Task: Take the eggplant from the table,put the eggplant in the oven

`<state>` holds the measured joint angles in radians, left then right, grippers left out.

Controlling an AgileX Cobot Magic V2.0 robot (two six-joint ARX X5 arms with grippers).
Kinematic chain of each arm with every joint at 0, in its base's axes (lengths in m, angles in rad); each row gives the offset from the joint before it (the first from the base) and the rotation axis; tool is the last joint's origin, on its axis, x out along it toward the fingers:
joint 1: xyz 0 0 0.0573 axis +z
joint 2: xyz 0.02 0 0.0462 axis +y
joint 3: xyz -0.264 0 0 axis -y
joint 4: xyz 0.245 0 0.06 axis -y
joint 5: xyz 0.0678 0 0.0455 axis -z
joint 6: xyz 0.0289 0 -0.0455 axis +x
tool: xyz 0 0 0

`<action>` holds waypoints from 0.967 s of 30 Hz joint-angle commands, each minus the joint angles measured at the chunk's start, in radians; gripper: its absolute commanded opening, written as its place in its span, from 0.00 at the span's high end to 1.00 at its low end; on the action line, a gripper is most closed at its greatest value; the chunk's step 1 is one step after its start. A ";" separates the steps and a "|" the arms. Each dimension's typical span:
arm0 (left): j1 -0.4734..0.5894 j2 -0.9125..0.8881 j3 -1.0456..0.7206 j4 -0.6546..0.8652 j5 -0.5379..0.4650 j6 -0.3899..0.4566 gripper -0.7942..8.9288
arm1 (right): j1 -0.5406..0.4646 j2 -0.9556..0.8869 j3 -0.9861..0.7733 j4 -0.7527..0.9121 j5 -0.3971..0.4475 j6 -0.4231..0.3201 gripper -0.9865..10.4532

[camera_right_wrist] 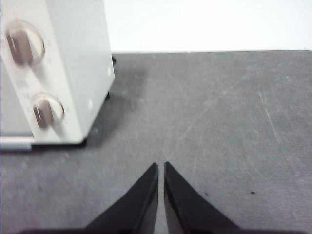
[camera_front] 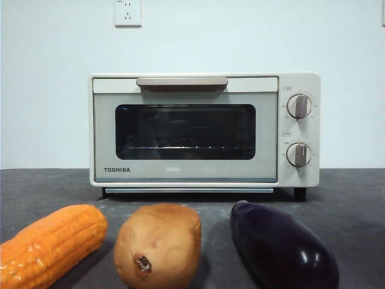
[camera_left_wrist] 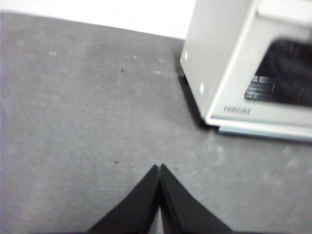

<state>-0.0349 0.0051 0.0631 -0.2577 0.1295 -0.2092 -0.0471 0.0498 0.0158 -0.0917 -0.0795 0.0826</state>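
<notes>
The glossy dark purple eggplant (camera_front: 283, 245) lies on the dark grey table (camera_front: 349, 192) at the front right, next to a potato. Behind it stands the cream Toshiba oven (camera_front: 204, 129) with its door closed and a wire rack showing through the glass. In the left wrist view my left gripper (camera_left_wrist: 159, 167) hangs shut over bare table beside the oven's (camera_left_wrist: 234, 63) left front corner. In the right wrist view my right gripper (camera_right_wrist: 161, 165) is shut above bare table beside the oven's (camera_right_wrist: 63, 73) knob side. Neither gripper appears in the front view.
A tan potato (camera_front: 157, 245) sits at the front centre and an orange corn cob (camera_front: 51, 244) at the front left. A white wall with a socket (camera_front: 127, 12) rises behind the oven.
</notes>
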 commanded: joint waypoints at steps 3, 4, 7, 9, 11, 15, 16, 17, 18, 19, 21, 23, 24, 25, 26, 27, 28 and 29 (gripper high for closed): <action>0.002 -0.002 -0.004 0.026 0.011 -0.269 0.91 | -0.001 -0.002 -0.001 0.046 -0.004 0.233 0.91; 0.002 -0.002 -0.004 0.026 0.022 -0.272 0.91 | -0.001 -0.002 -0.001 0.053 -0.007 0.267 0.91; 0.002 -0.002 0.004 0.026 0.051 -0.284 0.91 | -0.001 -0.002 0.006 0.061 -0.053 0.362 0.91; 0.002 -0.001 0.022 0.012 0.058 -0.291 0.91 | -0.001 -0.002 0.021 0.061 -0.078 0.404 0.91; 0.002 0.006 0.053 -0.018 0.058 -0.297 0.91 | -0.001 0.000 0.051 0.053 -0.082 0.445 0.91; 0.002 0.058 0.132 -0.073 0.063 -0.297 0.91 | -0.001 0.009 0.157 -0.034 -0.079 0.455 0.91; 0.002 0.082 0.157 -0.084 0.067 -0.297 0.91 | -0.001 0.018 0.192 -0.064 -0.078 0.452 0.91; 0.002 0.107 0.181 -0.092 0.072 -0.295 0.91 | -0.001 0.030 0.230 -0.096 -0.078 0.445 0.91; 0.002 0.131 0.203 -0.094 0.077 -0.291 0.91 | -0.001 0.043 0.264 -0.123 -0.077 0.434 0.91; 0.002 0.161 0.229 -0.094 0.082 -0.287 0.91 | -0.001 0.058 0.297 -0.146 -0.078 0.422 0.91; 0.002 0.224 0.278 -0.094 0.092 -0.270 0.91 | -0.001 0.096 0.372 -0.198 -0.079 0.396 0.91; 0.002 0.295 0.336 -0.095 0.113 -0.248 0.91 | -0.001 0.138 0.443 -0.250 -0.081 0.380 0.91; 0.002 0.328 0.363 -0.096 0.121 -0.238 0.91 | -0.001 0.162 0.480 -0.281 -0.083 0.370 0.91; 0.002 0.365 0.394 -0.098 0.135 -0.225 0.91 | -0.001 0.188 0.517 -0.314 -0.086 0.358 0.91; 0.002 0.402 0.426 -0.103 0.147 -0.213 0.91 | -0.001 0.214 0.552 -0.345 -0.099 0.343 0.91; 0.002 0.436 0.457 -0.112 0.160 -0.201 0.91 | -0.001 0.239 0.583 -0.372 -0.116 0.328 0.91; 0.002 0.465 0.483 -0.121 0.171 -0.190 0.91 | -0.001 0.264 0.611 -0.398 -0.137 0.315 0.91; 0.002 0.505 0.521 -0.136 0.191 -0.172 0.91 | -0.001 0.293 0.644 -0.428 -0.166 0.299 0.91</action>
<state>-0.0349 0.4801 0.5491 -0.3920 0.3050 -0.4286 -0.0471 0.3199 0.6323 -0.5072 -0.2268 0.4271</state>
